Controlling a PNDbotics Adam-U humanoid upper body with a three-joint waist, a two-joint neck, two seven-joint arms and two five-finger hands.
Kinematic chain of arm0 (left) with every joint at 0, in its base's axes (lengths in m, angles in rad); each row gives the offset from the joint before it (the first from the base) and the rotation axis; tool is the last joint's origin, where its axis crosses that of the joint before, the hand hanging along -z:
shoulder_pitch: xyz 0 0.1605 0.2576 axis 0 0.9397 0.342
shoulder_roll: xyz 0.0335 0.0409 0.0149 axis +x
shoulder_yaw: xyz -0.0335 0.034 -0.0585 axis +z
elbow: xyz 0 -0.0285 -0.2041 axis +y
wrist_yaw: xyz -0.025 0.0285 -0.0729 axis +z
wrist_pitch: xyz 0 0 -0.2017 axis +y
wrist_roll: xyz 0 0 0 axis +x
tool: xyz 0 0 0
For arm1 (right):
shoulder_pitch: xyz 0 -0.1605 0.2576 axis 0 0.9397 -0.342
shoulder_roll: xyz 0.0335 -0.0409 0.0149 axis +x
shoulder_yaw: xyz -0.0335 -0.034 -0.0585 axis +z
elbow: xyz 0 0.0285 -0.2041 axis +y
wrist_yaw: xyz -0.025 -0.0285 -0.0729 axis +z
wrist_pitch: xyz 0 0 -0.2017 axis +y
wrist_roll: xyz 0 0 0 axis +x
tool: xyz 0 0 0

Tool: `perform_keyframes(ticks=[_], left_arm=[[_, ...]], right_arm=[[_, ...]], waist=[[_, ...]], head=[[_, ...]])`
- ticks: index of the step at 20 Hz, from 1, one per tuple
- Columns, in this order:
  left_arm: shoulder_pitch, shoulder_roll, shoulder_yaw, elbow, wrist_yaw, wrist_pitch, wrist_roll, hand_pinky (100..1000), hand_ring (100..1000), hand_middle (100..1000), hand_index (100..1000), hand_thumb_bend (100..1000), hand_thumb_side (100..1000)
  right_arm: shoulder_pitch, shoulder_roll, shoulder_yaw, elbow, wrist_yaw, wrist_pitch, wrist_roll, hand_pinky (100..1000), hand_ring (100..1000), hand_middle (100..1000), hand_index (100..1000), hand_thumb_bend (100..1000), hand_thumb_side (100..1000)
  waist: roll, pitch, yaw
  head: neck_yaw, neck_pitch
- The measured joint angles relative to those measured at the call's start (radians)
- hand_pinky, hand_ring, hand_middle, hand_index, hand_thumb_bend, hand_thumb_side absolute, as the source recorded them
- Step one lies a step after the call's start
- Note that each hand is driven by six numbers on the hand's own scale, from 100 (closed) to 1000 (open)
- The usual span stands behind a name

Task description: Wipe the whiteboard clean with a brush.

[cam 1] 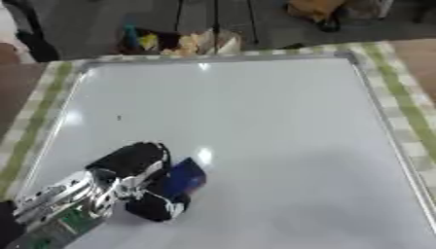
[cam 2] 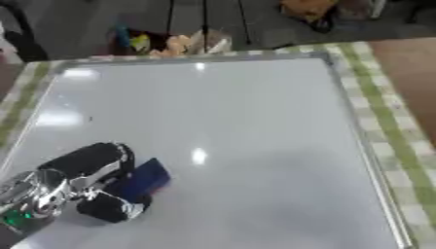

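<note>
Left hand point(cam 1: 136, 180): on the whiteboard point(cam 1: 281, 136), near its lower left corner; black fingers and thumb curled round a blue brush point(cam 1: 181, 179).

Brush: held flat against the whiteboard's surface, just right of the palm, blue body sticking out toward the whiteboard's middle.

Small dark mark point(cam 1: 118, 117): on the whiteboard, above the hand, close to the whiteboard's left edge (too small to make out).

Whiteboard: pale, metal-framed, lying on a green-and-white checked cloth point(cam 2: 388, 121) that shows along its left, far and right sides.

Right hand: not seen in either view.
</note>
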Motion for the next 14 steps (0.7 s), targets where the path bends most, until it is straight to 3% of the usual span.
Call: perform_keyframes(ticks=[14], left_arm=[[0.004, 0.038, 0.047, -0.028, -0.016, 0.007, 0.008, 443, 563, 484, 100, 215, 337]], right_arm=[[0.004, 0.0, 0.0, 0.0, -0.007, -0.004, 0.004, 651, 580, 513, 699, 100, 780]], waist=[[0.004, 0.0, 0.005]], head=[[0.0, 0.0]])
